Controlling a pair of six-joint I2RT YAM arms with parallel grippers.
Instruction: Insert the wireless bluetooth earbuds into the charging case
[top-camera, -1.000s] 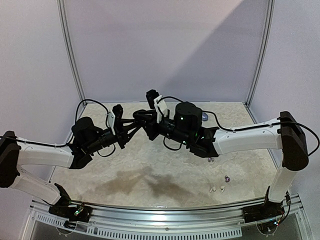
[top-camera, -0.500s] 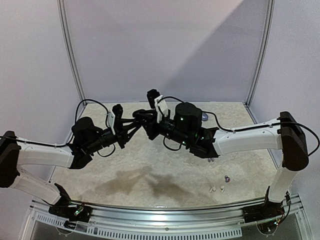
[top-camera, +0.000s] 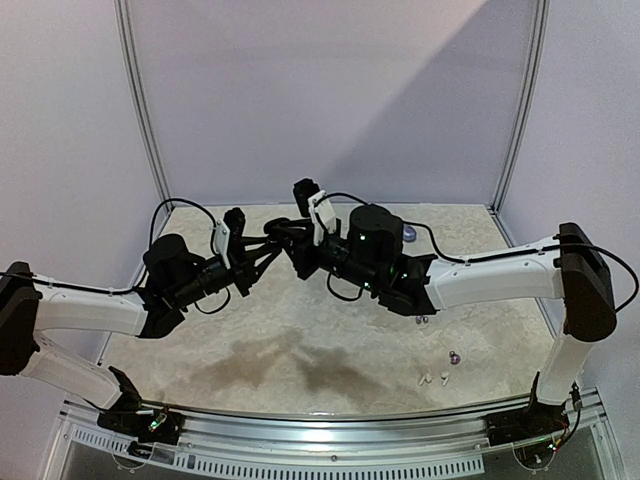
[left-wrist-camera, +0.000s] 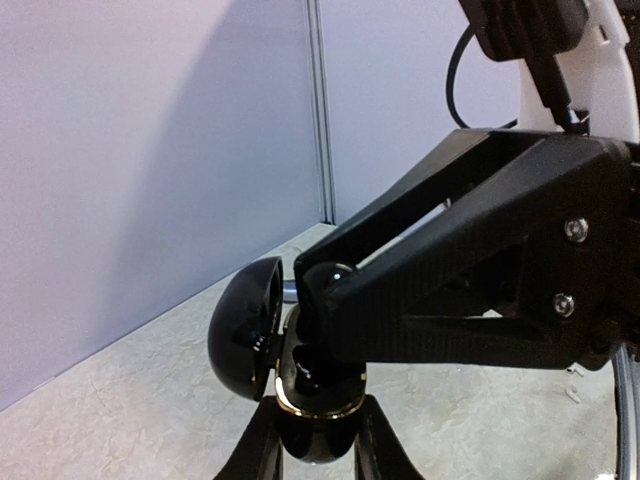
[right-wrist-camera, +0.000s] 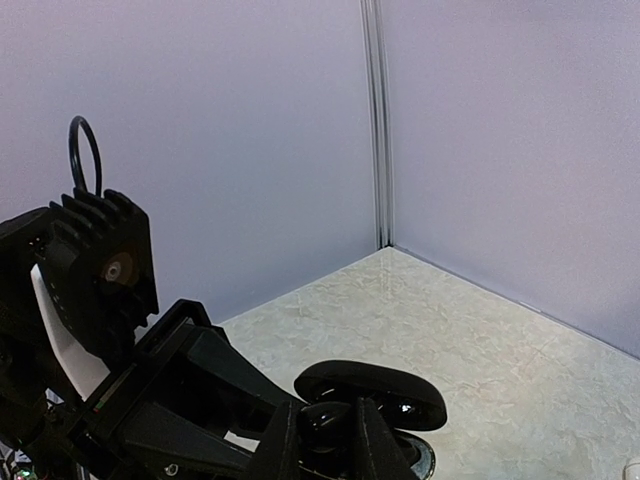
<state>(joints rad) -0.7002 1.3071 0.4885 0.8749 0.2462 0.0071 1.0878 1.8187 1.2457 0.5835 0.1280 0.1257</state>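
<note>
High over the table (top-camera: 300, 330), the left jaws squeeze the open black case (left-wrist-camera: 305, 395), and the right jaws pinch a black earbud (left-wrist-camera: 325, 283) just above it.

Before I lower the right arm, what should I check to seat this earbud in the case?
1. Case clamped in left gripper: ok.
2. Lid swung open: ok.
3. Black earbud pinched in right gripper: ok.
4. Earbud above the case's opening: ok.
5. Earbud lined up with its socket: cannot tell, the fingers hide it.
6. Loose earbuds clear of both arms: ok.
</note>
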